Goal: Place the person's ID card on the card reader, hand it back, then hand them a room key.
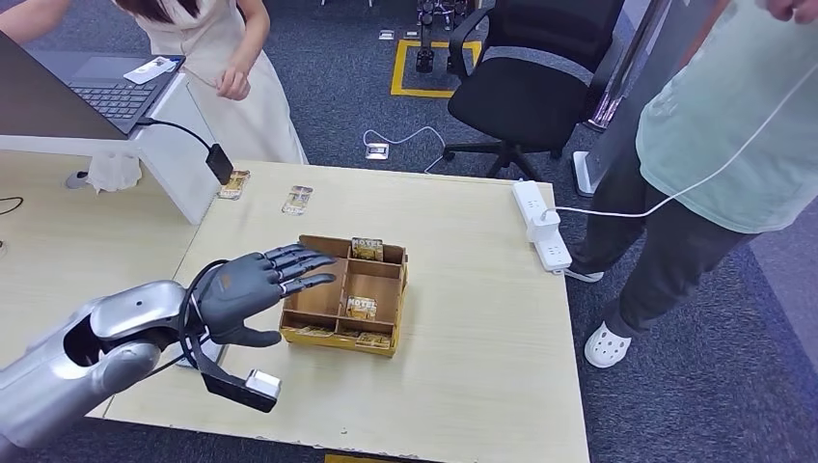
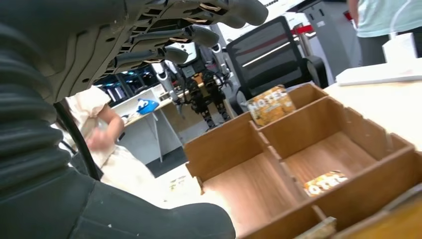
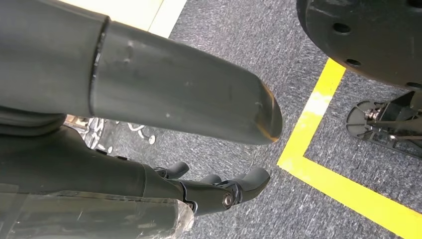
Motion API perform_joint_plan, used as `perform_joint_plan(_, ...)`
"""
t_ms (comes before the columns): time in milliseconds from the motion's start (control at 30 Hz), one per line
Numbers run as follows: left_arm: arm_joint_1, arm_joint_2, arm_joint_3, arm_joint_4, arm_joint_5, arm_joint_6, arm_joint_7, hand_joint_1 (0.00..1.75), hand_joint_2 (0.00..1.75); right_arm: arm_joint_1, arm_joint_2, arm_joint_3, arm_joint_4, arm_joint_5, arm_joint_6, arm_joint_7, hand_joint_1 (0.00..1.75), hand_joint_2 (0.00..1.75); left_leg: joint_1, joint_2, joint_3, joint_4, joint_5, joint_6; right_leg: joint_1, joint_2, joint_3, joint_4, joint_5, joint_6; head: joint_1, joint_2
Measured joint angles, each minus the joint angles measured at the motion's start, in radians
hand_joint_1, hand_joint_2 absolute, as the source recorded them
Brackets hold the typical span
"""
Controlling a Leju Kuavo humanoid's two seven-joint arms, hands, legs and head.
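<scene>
- The left hand (image 1: 253, 289) hovered over the near-left part of the pale wooden surface (image 1: 463, 376), fingers spread and stretched toward the tray, holding nothing; the left wrist view showed the same dark fingers (image 2: 199, 35) splayed above the tray with nothing between them and the thumb.
- The right hand (image 3: 219, 191) hung over grey carpet beside a yellow floor line (image 3: 318, 164), its fingers apart and holding nothing.
- Just beyond the left fingertips sat a compartmented wooden tray (image 1: 394, 289) holding the room key cards: one card (image 1: 367, 248) stood upright against the far wall, another (image 1: 362, 307) lay flat in the middle compartment, and more lay along the near row.
- Farther back, two small cards (image 1: 297, 200) lay flat on the surface near its far-left edge, one of them beside a black card reader (image 1: 220, 163) on a cable.
- A white power strip (image 1: 540, 225) lay at the far-right edge.
- Beyond the surface, a person in a cream dress (image 1: 217, 58) stood at the left and a person in a pale green shirt (image 1: 733, 125) stood at the right, with a black office chair (image 1: 531, 87) between them.
</scene>
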Motion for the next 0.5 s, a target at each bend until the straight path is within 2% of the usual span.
perform_joint_plan(233,0.049,-0.027,-0.050,-0.011,-0.103,0.088,0.120,0.00,1.75,0.000,0.030,-0.022,-0.033,0.000,0.011,0.012,0.00,0.00,0.000,0.000,0.000,0.000,0.000,0.000,0.000,0.000,0.000,0.000,0.000,0.000,0.000,0.000)
perform_joint_plan(500,0.153,-0.073,-0.072,-0.005,-0.274,0.190,0.273,0.00,1.75,0.004,0.044,-0.048,-0.068,0.000,0.024,0.022,0.00,0.00,0.000,0.000,0.000,0.000,0.000,0.000,-0.001,0.000,0.000,0.000,0.000,0.000,0.000,0.000)
